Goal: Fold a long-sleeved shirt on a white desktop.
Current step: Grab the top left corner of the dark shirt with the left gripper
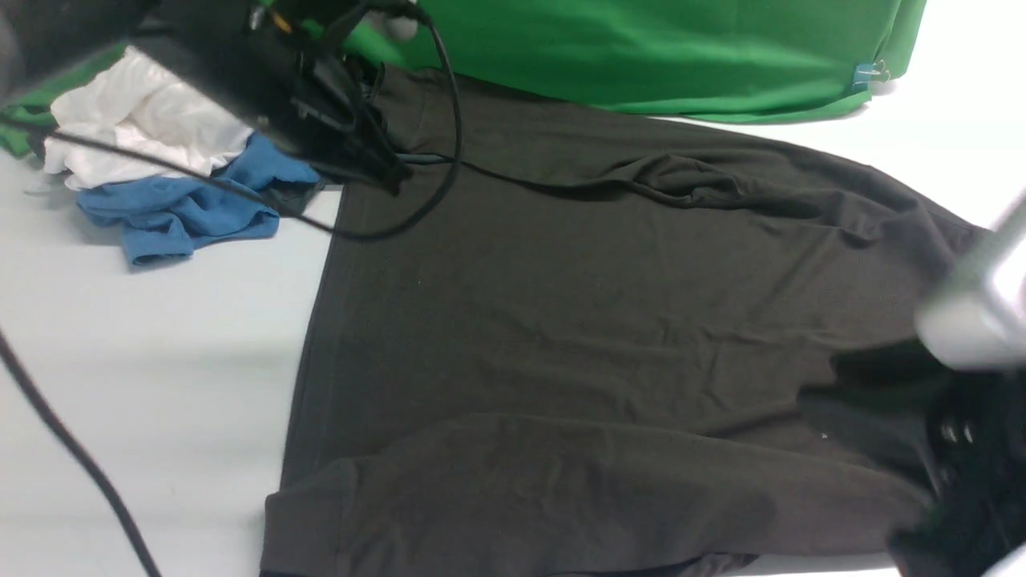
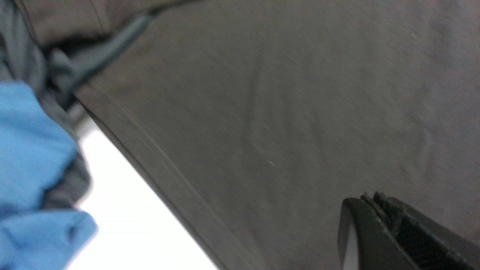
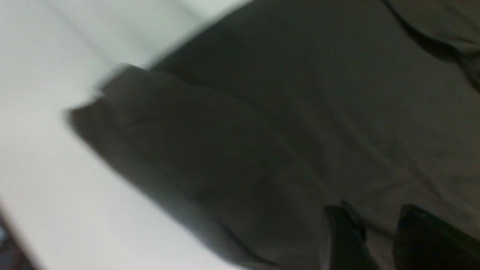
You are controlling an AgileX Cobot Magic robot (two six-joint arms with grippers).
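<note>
Mid-fold, likely: shirt (image 1: pixel 577 320) spread on desk (image 1: pixel 160 361), near sleeve laid across. With left gripper (image 2: pixel 369 198) pressed together, empty, and right gripper (image 3: pixel 375 210) half-spread, hold unclear, next pinch hem and carry over

The long-sleeved shirt (image 1: pixel 577 320) runs off the front view at the surface's (image 1: pixel 160 361) near edge; the right arm (image 1: pixel 974 304) hides its near-right end. Blur smears the right wrist view, so whether the right hand (image 3: pixel 375 215) pinches cloth is unclear. The left hand (image 2: pixel 369 204) is mostly in view.
</note>
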